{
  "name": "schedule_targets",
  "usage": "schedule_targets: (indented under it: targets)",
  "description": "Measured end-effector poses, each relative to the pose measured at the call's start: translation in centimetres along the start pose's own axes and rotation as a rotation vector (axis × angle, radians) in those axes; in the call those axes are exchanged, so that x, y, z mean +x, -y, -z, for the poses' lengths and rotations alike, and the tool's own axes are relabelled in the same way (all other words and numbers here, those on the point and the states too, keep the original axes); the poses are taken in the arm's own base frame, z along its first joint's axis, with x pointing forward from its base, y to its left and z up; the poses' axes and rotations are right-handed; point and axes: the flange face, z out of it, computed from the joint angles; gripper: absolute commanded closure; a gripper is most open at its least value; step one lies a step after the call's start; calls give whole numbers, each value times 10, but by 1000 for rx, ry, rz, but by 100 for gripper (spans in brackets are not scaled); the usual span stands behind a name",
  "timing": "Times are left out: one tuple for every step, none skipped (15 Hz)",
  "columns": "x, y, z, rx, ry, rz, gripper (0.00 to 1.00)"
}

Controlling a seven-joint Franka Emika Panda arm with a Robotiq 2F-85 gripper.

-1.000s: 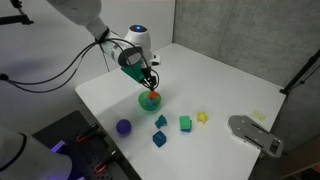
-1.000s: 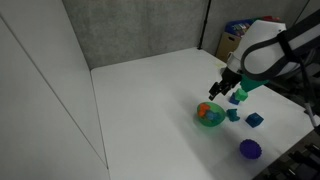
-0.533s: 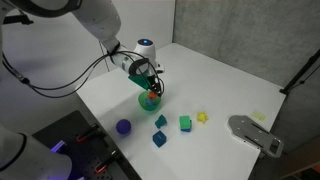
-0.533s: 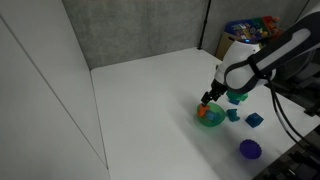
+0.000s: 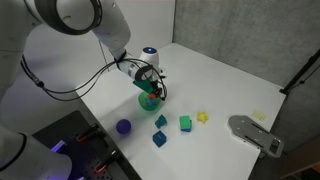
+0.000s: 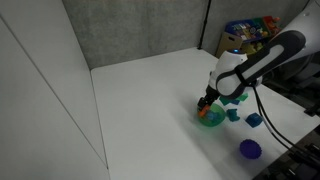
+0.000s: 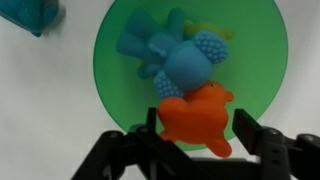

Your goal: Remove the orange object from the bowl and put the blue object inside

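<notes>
The bright-green bowl point(image 7: 120, 90) fills the wrist view and holds the orange object point(image 7: 195, 118) and a light-blue toy point(image 7: 170, 55). My gripper point(image 7: 198, 135) is open, with one finger on each side of the orange object, down at the bowl. Both exterior views show the gripper point(image 5: 151, 90) point(image 6: 208, 102) lowered onto the bowl point(image 5: 147, 101) point(image 6: 211, 119). The blue object, a dark purple-blue ball point(image 5: 123, 127) point(image 6: 249, 149), lies on the white table near its edge, apart from the bowl.
Two teal blocks point(image 5: 160, 122) point(image 5: 159, 139), a green cube point(image 5: 185, 123) and a small yellow piece point(image 5: 202, 117) lie on the table beside the bowl. A grey device point(image 5: 255, 135) sits at the table's edge. A teal block corner point(image 7: 30, 15) shows in the wrist view.
My gripper has come down from above the bowl to the orange object, and the arm has swung lower over the table. The objects have not moved.
</notes>
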Motion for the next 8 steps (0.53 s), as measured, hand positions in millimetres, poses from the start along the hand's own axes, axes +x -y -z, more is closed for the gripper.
schedule_targets:
  targets:
    - [1,-1,-3,-2,1,1,58]
    - [3,-2,-5,-3,0,1,65]
    - [5,-3,-5,-4,-4,2,66]
    - [7,-3,-5,-6,-7,2,69]
    - [9,-3,-4,-6,-11,1,73]
    - [11,-3,-2,-5,-15,1,73]
    - [13,-3,0,-3,-18,1,74]
    - [15,-2,4,3,-20,-1,74]
